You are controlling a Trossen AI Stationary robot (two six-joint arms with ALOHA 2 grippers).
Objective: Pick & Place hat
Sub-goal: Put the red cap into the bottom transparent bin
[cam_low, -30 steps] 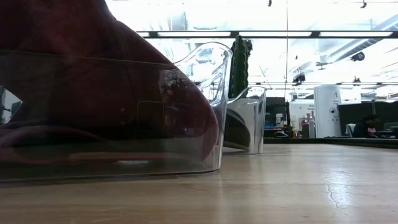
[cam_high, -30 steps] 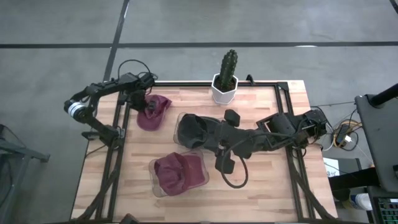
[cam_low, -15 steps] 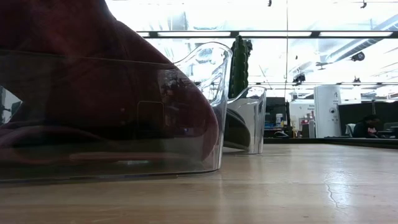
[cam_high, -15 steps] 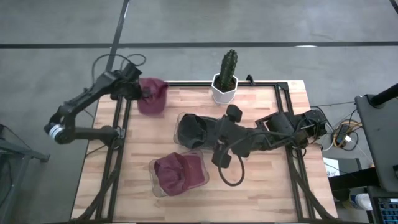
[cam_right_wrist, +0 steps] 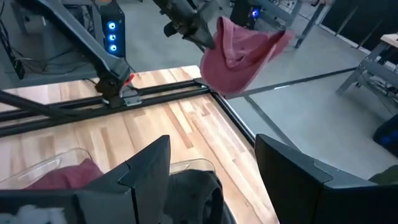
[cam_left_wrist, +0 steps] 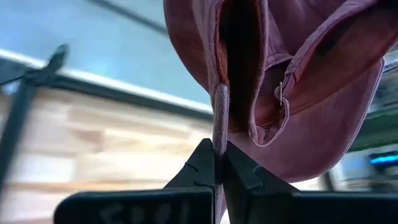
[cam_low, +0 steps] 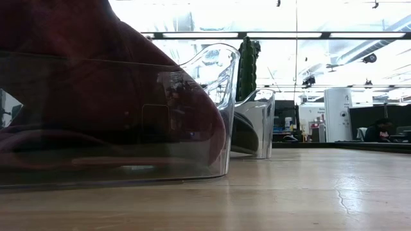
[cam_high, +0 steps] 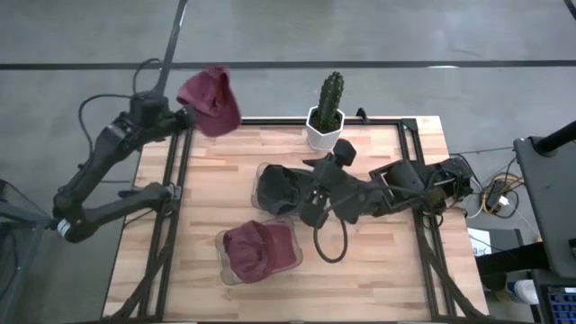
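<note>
The left gripper (cam_high: 184,115) pinches a maroon hat (cam_high: 210,99) by its edge, holding it in the air past the table's (cam_high: 387,270) far left corner. The right gripper (cam_high: 317,187), fingers spread, hovers mid-table just right of a clear bin (cam_high: 263,184) holding a dark hat (cam_high: 280,187). A nearer bin (cam_high: 223,256) holds another maroon hat (cam_high: 259,252).

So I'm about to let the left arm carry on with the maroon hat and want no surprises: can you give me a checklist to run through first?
1. Left gripper pinching the maroon hat: ok, fingers closed on a fabric edge.
2. Hat clear of the table: ok, hanging over the far-left corner.
3. Near bin free: not ok, holds a maroon hat.
4. Far bin free: not ok, holds a dark hat.
5. Right gripper out of the way: not ok, open by the far bin.
6. Cactus upright: ok.
</note>
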